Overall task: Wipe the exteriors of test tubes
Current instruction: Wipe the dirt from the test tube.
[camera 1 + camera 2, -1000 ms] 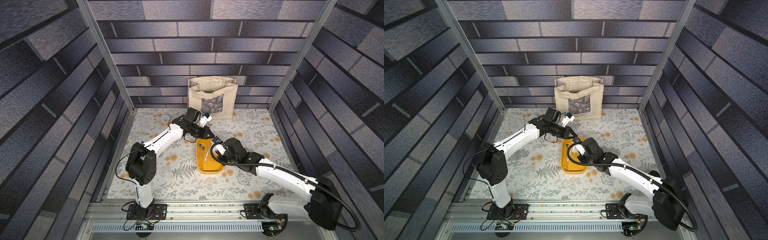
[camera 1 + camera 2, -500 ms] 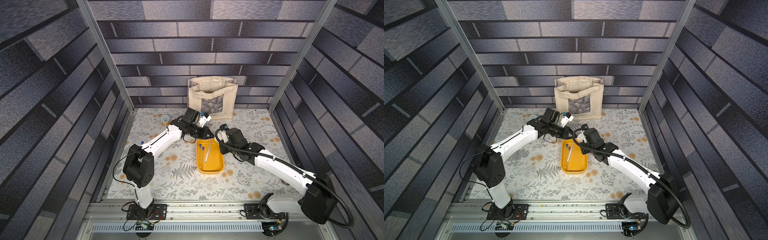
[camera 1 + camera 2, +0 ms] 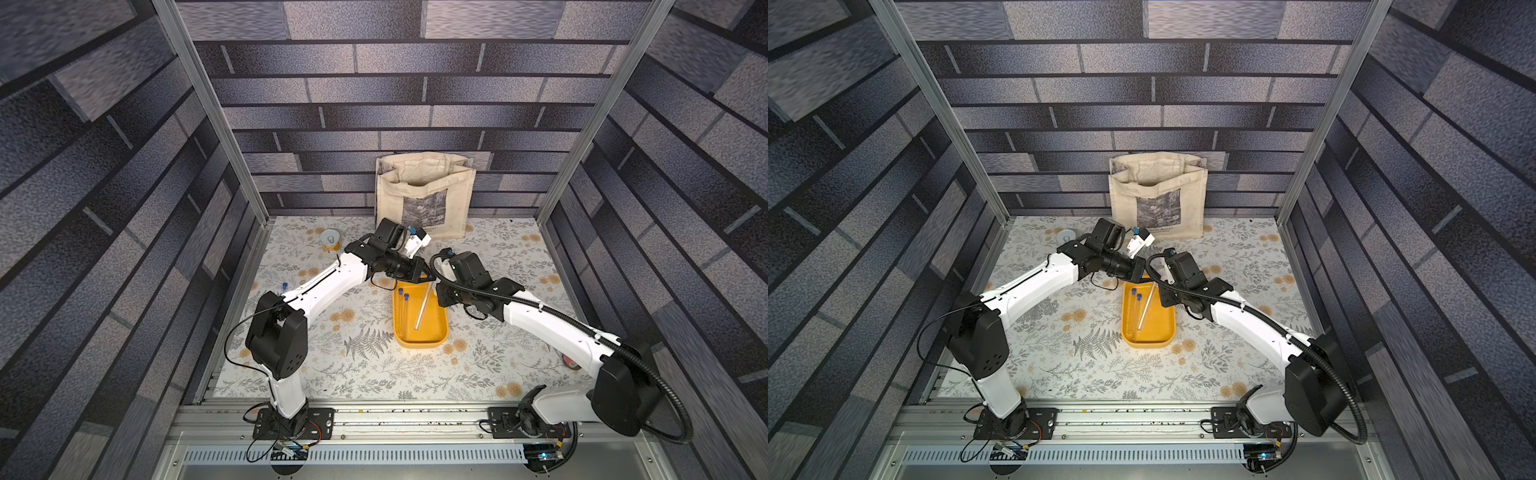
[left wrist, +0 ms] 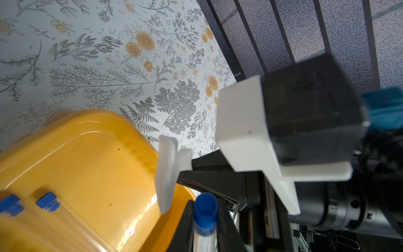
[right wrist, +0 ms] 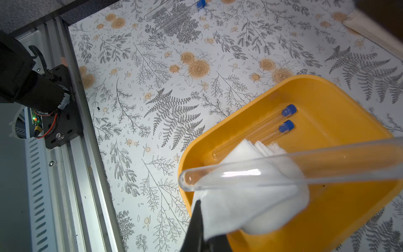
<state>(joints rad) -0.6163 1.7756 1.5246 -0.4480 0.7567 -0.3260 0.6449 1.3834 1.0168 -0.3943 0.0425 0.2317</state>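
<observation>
1. Above an oblong yellow plastic tray [image 3: 434, 328], in a top view, a thin clear blue-capped test tube [image 3: 423, 306] slants.
2. Left wrist: the left gripper [image 4: 206, 210] pinches its capped end.
3. Right wrist: the right gripper [image 5: 201, 222] pinches a white folded cloth [image 5: 250, 196] beside it.

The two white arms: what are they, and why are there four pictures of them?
They are two robot arms bolted to the table. Two pictures look down from overhead; the other two come from cameras on the arms' wrists. The left pincer is shut on a blue-capped glass tube, held over a yellow tray. The right pincer is shut on a white cloth, which seems to touch that tube. In the tray lie two more tubes; another two lie on the table. A cloth bag stands at the back.
</observation>
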